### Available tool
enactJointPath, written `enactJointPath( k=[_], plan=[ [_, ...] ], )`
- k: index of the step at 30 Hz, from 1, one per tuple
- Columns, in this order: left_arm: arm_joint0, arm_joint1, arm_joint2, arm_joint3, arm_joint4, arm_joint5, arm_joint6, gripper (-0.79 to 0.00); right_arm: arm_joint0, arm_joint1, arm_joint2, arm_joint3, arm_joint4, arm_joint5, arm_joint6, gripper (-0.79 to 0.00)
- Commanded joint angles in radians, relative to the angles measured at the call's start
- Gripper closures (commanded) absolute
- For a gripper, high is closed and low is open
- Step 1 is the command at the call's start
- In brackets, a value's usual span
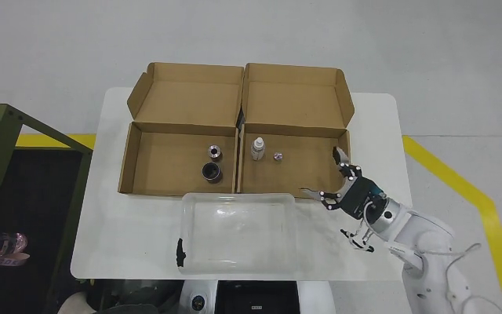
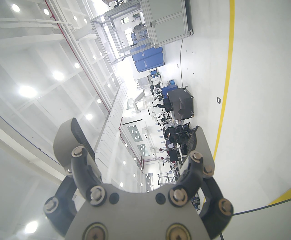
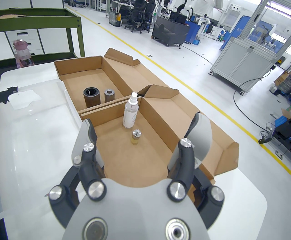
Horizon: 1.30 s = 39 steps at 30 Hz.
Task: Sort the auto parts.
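Auto parts (image 1: 210,171) are lying in boxes (image 1: 157,169) | right tool (image 1: 323,173) is hovering wide, holding nothing | sorting seemingly finishing; next: retracting clear.

You're in a large robotics lab or factory hall: yellow floor lines (image 3: 195,91), aluminium-framed machine enclosures (image 3: 245,61), blue cabinets (image 2: 147,58), rolling office chairs (image 3: 138,13) and high ceiling lights (image 2: 27,91) surround your white table (image 1: 376,110)

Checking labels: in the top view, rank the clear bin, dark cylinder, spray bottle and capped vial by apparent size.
1. clear bin
2. dark cylinder and spray bottle, too alike to rank
3. capped vial
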Motion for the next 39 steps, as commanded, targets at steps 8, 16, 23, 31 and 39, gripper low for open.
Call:
enactJointPath(
  k=[8, 16, 23, 31, 39],
  plan=[
    [0.000, 0.000, 0.000, 0.000, 0.000, 0.000, 0.000, -0.785, -0.098, 0.012, 0.085, -0.002, -0.006, 0.035, -0.091, -0.760],
    [0.000, 0.000, 0.000, 0.000, 0.000, 0.000, 0.000, -0.785, -0.138, 0.019, 0.117, 0.005, 0.000, 0.051, -0.130, -0.785],
    [0.000, 0.000, 0.000, 0.000, 0.000, 0.000, 0.000, -0.785, -0.156, 0.025, 0.129, 0.010, -0.003, 0.069, -0.147, -0.785],
    [0.000, 0.000, 0.000, 0.000, 0.000, 0.000, 0.000, -0.785, -0.156, 0.025, 0.130, 0.011, -0.002, 0.068, -0.147, -0.785],
    [0.000, 0.000, 0.000, 0.000, 0.000, 0.000, 0.000, -0.785, -0.156, 0.025, 0.130, 0.011, -0.003, 0.068, -0.147, -0.785]
  ],
)
